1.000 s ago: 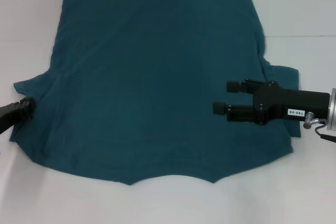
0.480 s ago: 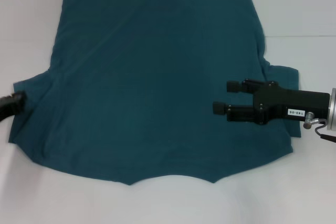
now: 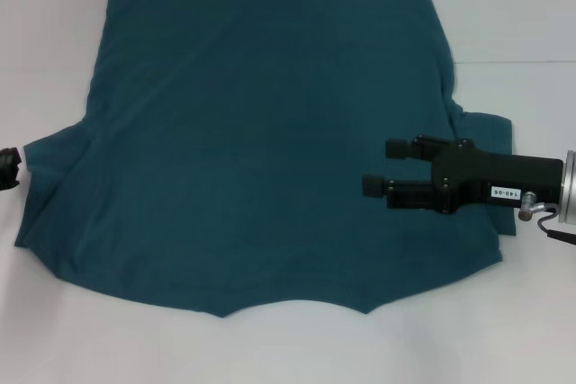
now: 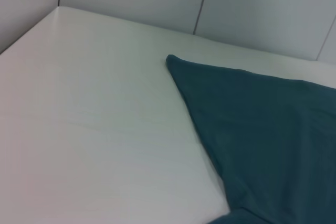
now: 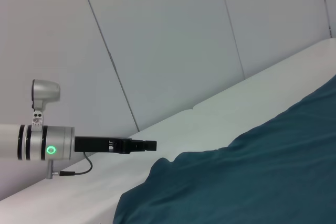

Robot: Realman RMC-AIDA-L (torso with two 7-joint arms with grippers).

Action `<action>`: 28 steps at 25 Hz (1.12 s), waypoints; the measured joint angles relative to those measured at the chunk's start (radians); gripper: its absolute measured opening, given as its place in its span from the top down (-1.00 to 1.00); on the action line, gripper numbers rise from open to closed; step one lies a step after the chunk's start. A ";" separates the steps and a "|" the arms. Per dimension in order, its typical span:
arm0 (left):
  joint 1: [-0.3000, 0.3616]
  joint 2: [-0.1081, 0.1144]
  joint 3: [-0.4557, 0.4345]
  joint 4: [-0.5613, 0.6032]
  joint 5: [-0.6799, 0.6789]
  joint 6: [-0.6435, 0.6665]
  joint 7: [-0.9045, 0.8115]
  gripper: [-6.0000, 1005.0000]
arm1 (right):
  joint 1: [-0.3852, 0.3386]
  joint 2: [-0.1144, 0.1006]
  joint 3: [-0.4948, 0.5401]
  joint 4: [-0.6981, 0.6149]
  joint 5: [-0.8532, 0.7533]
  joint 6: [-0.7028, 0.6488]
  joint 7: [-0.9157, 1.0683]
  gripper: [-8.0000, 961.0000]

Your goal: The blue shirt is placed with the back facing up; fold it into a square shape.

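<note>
The blue shirt (image 3: 270, 132) lies flat on the white table (image 3: 531, 330), plain side up, its hem toward the far end and its collar edge nearest me. My right gripper (image 3: 385, 166) hovers open over the shirt's right side, by the right sleeve (image 3: 486, 128), with nothing between its fingers. Only the tip of my left gripper (image 3: 7, 168) shows at the left edge of the head view, just off the left sleeve (image 3: 54, 155). The right wrist view shows it as a slim black tip (image 5: 149, 144) beyond the shirt (image 5: 252, 171). The left wrist view holds a shirt corner (image 4: 273, 129).
Bare white tabletop (image 4: 94, 129) lies on both sides of the shirt and in front of it. Grey wall panels (image 5: 168, 35) rise behind the table's far edges.
My left gripper has drawn back leftward off the left sleeve, almost out of the head view. The right gripper has barely moved, and the shirt lies as before.
</note>
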 joint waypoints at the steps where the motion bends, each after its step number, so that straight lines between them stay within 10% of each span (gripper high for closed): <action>1: 0.000 -0.001 0.002 0.000 0.002 0.000 0.000 0.90 | 0.000 0.000 0.000 0.000 0.000 0.000 0.000 -0.83; 11: 0.012 -0.021 0.010 -0.003 0.002 0.005 -0.003 0.77 | 0.001 0.000 0.000 0.000 0.000 0.005 0.001 -0.83; 28: 0.006 -0.023 0.052 -0.022 0.004 0.000 -0.002 -0.35 | 0.002 0.000 0.000 0.000 0.000 0.006 0.001 -0.82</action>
